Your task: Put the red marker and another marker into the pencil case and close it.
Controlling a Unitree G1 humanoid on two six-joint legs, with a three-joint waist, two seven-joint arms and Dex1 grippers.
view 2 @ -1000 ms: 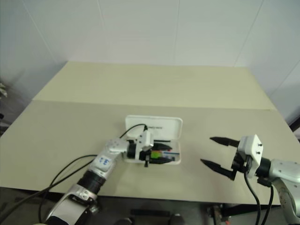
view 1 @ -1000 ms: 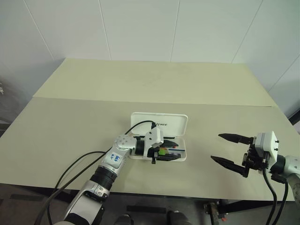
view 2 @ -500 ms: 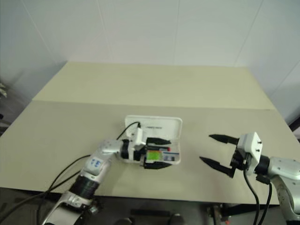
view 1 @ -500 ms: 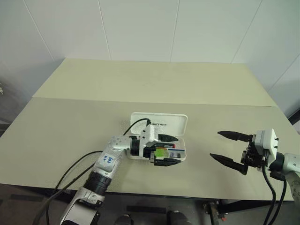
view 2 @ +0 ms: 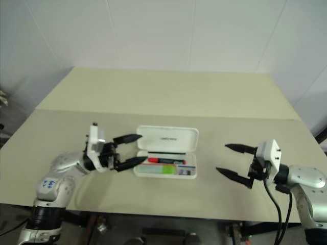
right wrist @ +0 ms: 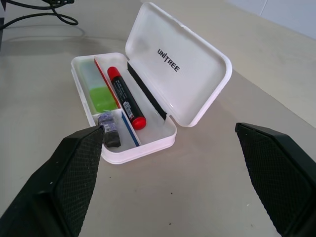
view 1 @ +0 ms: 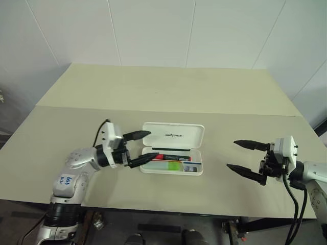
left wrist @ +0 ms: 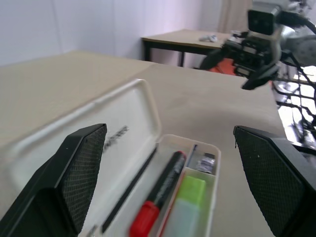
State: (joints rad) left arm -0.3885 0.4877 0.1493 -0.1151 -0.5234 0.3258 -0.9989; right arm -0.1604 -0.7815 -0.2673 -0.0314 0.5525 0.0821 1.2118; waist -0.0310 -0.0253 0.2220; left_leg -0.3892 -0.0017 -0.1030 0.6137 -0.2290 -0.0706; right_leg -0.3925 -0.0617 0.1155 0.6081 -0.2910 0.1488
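Observation:
The white pencil case (view 1: 173, 136) lies open in the middle of the table, lid tilted back. In its tray the red marker (right wrist: 125, 98) lies lengthwise, and the pale green highlighter (right wrist: 98, 89), the other marker, lies beside it. A small dark object (right wrist: 109, 134) fills an end compartment. My left gripper (view 1: 153, 144) hovers just off the case's left end, open and empty, fingers pointing at it. Well clear of the case's right end, my right gripper (view 1: 232, 154) is open and empty too.
The beige table (view 1: 168, 92) stretches far behind the case, with a seam running across it. Its front edge runs close below both grippers. A black cable (right wrist: 47, 12) loops from my left arm to its gripper beyond the case's left end.
My left gripper has pulled back to the left from over the tray and opened wide. The green highlighter it had between its fingers now lies in the tray. The right gripper has stayed put.

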